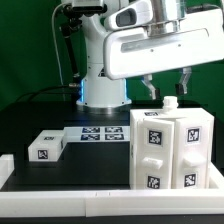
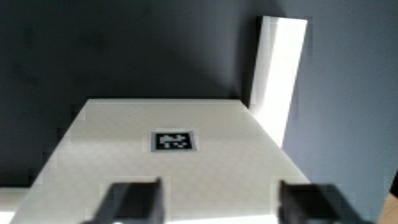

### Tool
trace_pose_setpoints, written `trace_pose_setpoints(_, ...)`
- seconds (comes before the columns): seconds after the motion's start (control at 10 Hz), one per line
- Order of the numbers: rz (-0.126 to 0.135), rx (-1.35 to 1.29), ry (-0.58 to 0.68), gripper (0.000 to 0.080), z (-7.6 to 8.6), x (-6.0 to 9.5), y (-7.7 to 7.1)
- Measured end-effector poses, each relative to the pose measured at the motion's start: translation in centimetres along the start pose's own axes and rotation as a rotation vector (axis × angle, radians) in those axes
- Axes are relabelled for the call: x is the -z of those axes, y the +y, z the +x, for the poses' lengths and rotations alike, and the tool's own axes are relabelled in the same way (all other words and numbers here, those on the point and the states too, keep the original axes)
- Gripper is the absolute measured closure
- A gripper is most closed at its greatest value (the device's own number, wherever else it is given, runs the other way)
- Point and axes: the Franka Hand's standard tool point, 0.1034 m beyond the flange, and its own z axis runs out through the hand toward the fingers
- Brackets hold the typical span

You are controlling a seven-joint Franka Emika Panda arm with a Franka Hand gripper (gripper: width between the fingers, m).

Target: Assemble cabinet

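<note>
While the pincer (image 1: 167, 86) hangs in the upper right of the exterior view, its two fingers stand apart with nothing between them. It hovers just above the cabinet body (image 1: 170, 150) and is not touching it. The cabinet body is a large white box standing upright on the dark table (image 1: 30, 120) in the lower right of the exterior view. Its visible faces are split into panels, each bearing a black-and-white tag. A small white knob (image 1: 170, 103) sticks up from its top edge, directly under the pincer.

Well apart from the body, in the lower left of the exterior view, a small white panel (image 1: 45, 148) lies flat on the table with one tag facing up. Between that panel and the body, slightly further back, lies the marker board (image 1: 97, 135). A low white rail (image 1: 70, 187) runs along the table's near edge, across the bottom of the exterior view.

In the wrist view the dark fingers (image 2: 128, 200) frame a flat white face of the cabinet body (image 2: 125, 130) with a single tag (image 2: 173, 141) near its middle. The gap between the fingers is clear. Past that face a narrow white strip (image 2: 279, 70) shows against the dark table; which part it belongs to cannot be told.
</note>
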Motion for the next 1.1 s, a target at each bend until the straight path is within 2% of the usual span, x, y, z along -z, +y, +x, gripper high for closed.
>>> trace_pose_setpoints(0.1, -0.014, -0.035, -0.007, 0.0321, -2.2, -1.5, 2.0)
trace_pose_setpoints(0.2, -0.026, -0.049, -0.031, 0.0321, -4.4, -2.2, 3.9)
trace_pose_setpoints(0.3, -0.036, -0.058, -0.035, 0.0120, -5.7, -2.5, 5.9)
trace_pose_setpoints(0.4, -0.052, -0.078, -0.028, 0.0031, -7.1, -2.9, 8.3)
trace_pose_setpoints(0.7, -0.082, -0.063, -0.019, 0.0006, -9.9, -3.1, 14.8)
trace_pose_setpoints(0.8, -0.085, -0.075, -0.019, 0.0001, -10.0, -3.1, 15.3)
trace_pose_setpoints(1.1, -0.084, -0.067, -0.020, 0.0002, -9.9, -3.1, 15.0)
